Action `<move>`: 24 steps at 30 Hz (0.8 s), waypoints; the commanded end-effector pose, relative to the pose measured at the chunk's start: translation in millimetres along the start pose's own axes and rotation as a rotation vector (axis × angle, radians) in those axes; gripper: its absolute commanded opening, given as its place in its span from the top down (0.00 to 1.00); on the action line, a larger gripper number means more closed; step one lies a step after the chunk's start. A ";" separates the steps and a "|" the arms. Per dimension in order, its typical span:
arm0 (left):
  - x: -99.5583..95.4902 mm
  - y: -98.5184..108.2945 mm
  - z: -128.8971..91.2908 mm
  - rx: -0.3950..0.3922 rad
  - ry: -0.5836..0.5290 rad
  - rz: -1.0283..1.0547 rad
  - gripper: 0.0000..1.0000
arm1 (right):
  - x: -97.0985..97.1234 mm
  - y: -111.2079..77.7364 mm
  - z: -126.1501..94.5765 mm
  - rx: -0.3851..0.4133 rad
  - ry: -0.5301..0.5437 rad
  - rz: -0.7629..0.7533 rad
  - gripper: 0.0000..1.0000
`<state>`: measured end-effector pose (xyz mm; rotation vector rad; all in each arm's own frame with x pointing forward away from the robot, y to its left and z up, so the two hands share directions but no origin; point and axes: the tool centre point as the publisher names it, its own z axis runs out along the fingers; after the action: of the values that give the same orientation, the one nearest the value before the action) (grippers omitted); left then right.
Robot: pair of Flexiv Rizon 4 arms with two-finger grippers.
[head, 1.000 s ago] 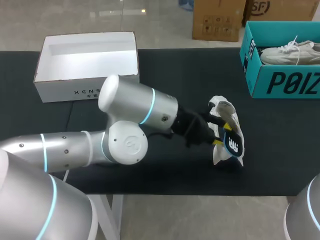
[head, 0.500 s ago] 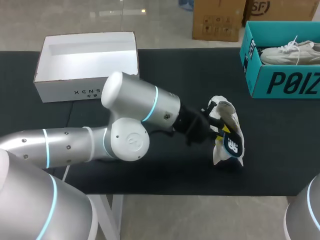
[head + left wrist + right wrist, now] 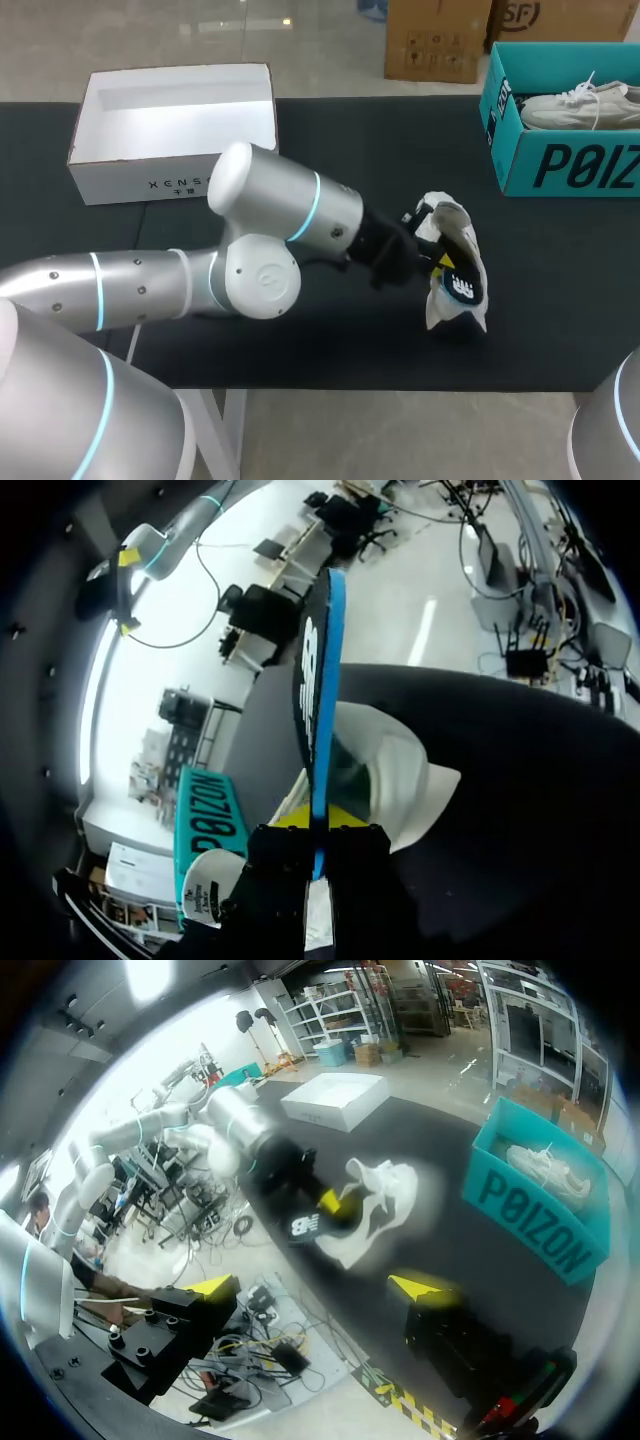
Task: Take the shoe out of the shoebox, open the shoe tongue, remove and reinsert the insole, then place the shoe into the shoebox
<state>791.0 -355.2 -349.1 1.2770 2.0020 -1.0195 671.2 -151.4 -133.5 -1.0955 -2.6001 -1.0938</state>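
A white shoe (image 3: 452, 222) lies on the black table (image 3: 300, 330) right of the middle, its opening towards my left arm. A dark insole (image 3: 463, 288) with a blue edge and a white logo sticks out of the shoe. My left gripper (image 3: 438, 263) is shut on this insole. In the left wrist view the insole (image 3: 318, 670) stands up thin between the closed fingers of the left gripper (image 3: 318, 832), with the shoe (image 3: 400, 780) just behind it. My right gripper (image 3: 318, 1286) hangs open and empty off the table's near right side, far from the shoe (image 3: 385, 1185).
An open white shoebox (image 3: 170, 150) stands empty at the back left. A teal shoebox (image 3: 560, 165) at the back right holds another white shoe (image 3: 575, 105). The left arm's thick elbow (image 3: 260, 240) lies across the table's middle.
The left gripper's fingers have closed onto the insole. The arm has edged slightly right towards the shoe. The right gripper stays open.
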 end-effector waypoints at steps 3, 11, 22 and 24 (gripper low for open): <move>-11.0 13.5 2.1 -0.029 0.017 0.027 1.00 | -0.7 0.2 0.3 0.003 0.000 0.001 0.00; -15.3 24.1 19.5 -0.019 0.025 0.041 1.00 | -0.7 0.2 0.3 0.003 0.000 0.001 0.00; -13.7 -5.5 3.7 0.002 0.017 0.024 0.53 | -0.7 0.2 0.3 0.003 0.000 0.001 0.00; -13.0 -9.2 0.3 0.001 0.018 0.021 0.64 | -0.7 0.2 0.3 0.003 0.000 0.001 0.00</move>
<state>796.2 -374.5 -343.6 1.3124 1.9902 -1.0201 671.3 -151.4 -133.5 -1.0955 -2.6002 -1.0938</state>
